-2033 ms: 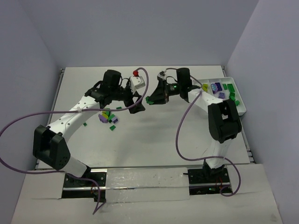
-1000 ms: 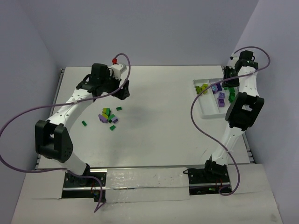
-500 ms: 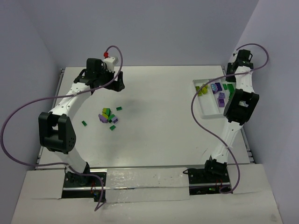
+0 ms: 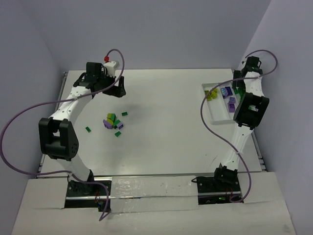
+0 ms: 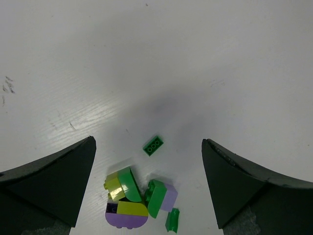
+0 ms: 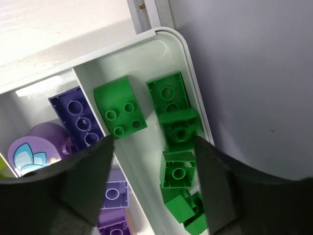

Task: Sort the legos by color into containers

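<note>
A small pile of legos (image 4: 113, 123), green, yellow-green and lavender, lies left of the table's middle, with single green bricks (image 4: 124, 114) around it. My left gripper (image 4: 115, 89) is open and empty, high beyond the pile. In the left wrist view the pile (image 5: 132, 200) and a flat green brick (image 5: 153, 145) lie far below the spread fingers (image 5: 54, 178). My right gripper (image 4: 239, 84) is open and empty over the far end of the white tray (image 4: 215, 110). In the right wrist view several green bricks (image 6: 178, 169) lie in the tray's end compartment (image 6: 146, 58) below the fingers (image 6: 85, 178).
The tray holds purple bricks (image 6: 78, 115) in its middle compartment and yellow-green ones (image 4: 211, 94) at its left end. The right wall (image 6: 254, 73) stands just beside the tray. One green brick (image 4: 88, 129) lies alone left of the pile. Purple cables loop off both arms.
My right arm has swung from the table's middle to the tray and hangs open over the green compartment. My left arm has drawn back and left, away from the table's middle.
</note>
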Motion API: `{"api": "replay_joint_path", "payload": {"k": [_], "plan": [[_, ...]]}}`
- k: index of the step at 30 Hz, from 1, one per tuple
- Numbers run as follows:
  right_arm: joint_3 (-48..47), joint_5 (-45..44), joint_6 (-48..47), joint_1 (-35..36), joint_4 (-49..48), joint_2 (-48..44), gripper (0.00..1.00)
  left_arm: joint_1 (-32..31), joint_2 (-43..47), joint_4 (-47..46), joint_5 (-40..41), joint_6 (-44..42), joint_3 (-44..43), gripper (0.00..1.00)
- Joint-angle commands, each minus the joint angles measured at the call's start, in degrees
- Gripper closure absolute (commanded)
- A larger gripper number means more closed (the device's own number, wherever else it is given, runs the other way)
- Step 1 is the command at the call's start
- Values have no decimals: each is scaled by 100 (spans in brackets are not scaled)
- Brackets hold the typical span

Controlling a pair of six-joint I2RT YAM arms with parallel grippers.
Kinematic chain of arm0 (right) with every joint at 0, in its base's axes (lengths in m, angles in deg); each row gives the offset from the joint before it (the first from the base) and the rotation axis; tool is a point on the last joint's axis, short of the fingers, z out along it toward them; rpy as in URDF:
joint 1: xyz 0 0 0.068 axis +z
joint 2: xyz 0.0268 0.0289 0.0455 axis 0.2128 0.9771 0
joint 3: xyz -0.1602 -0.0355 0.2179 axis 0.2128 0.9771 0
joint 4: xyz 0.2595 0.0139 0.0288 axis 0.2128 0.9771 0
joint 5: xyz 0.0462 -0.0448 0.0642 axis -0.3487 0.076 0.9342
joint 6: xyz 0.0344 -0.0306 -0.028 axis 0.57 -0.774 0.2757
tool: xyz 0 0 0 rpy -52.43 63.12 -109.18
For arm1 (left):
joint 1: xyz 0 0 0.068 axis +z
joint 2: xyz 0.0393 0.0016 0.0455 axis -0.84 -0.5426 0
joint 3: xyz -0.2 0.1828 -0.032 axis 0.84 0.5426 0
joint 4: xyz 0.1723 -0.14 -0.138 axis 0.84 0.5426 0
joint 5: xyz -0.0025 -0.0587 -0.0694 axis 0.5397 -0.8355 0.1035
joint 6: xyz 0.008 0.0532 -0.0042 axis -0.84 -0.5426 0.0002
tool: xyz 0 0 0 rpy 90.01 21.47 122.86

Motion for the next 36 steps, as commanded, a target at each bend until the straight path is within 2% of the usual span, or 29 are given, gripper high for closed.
{"api": "replay_joint_path", "payload": {"k": [1,4,7,10,15,20,23,30,36], "plan": [[-253,19,94,-58,-105,-178,19,222,173,422,-215,-304,-153,1],[-81,180,138,-42,-57,-492,15,394,333,629,-487,-544,32,1],[113,408,189,29,29,-855,12,515,584,996,-950,-1182,300,6],[443,745,197,232,123,-1562,6,523,816,1333,-874,-1699,594,12],[1139,1053,236,795,155,-2458,0,532,953,1260,-342,-1576,1041,19],[2085,1245,311,1295,56,-3164,0,550,962,992,185,-1186,1275,27],[2340,1377,372,1550,46,-3403,0,541,727,890,382,-970,1207,26],[2732,1633,513,1865,32,-3652,0,521,-8,803,554,-608,896,13],[2807,1902,615,2012,56,-3695,0,454,-460,719,606,-430,692,16]]}}
